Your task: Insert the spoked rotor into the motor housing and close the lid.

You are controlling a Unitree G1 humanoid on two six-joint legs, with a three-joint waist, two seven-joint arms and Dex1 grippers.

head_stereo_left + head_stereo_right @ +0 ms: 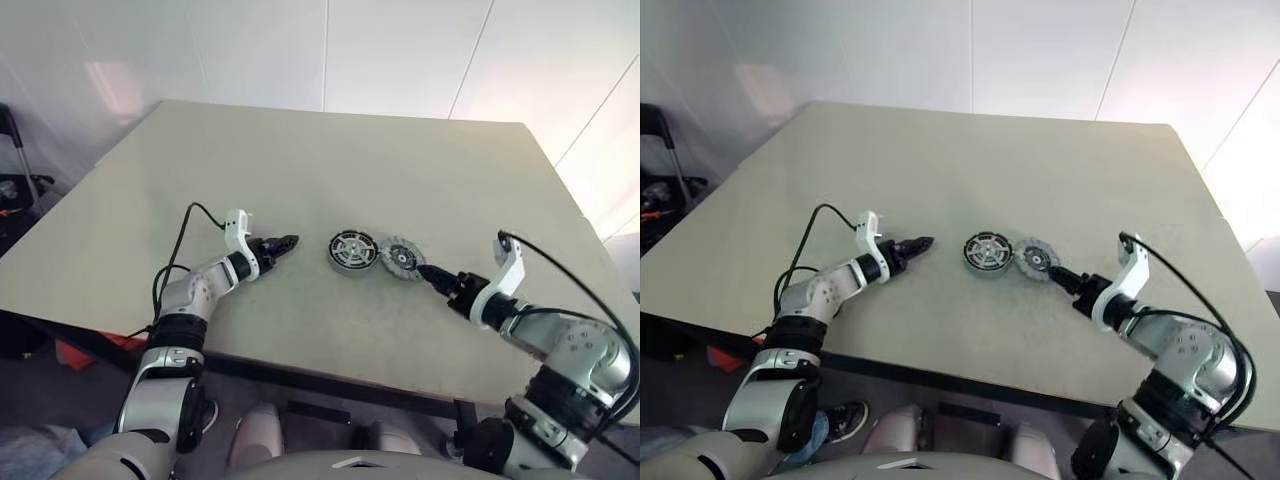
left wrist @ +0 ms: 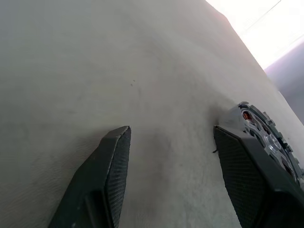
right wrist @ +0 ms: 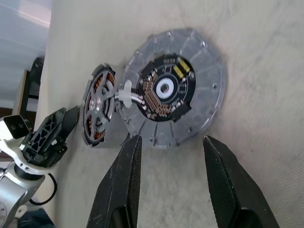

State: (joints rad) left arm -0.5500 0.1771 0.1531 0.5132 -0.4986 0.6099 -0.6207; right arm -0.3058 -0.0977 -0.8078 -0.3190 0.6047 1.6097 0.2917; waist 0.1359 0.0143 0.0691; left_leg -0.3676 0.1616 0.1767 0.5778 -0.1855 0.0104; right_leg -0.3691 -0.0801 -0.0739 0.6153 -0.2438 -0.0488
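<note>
Both grippers, left gripper (image 1: 290,241), right gripper (image 1: 425,271), parted, apparently empty, only right one near lid (image 3: 173,95)

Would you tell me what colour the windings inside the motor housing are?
Copper-brown, clearest in the right wrist view on the motor housing.

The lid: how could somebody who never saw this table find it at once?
Look at the middle of the beige table, where two round metal parts lie side by side between the two grippers. The lid is the one nearer the right gripper. Unlike the motor housing beside it, with copper windings behind a spoked wheel, it is a flat grey disc with a dark circuit board in its centre.
</note>
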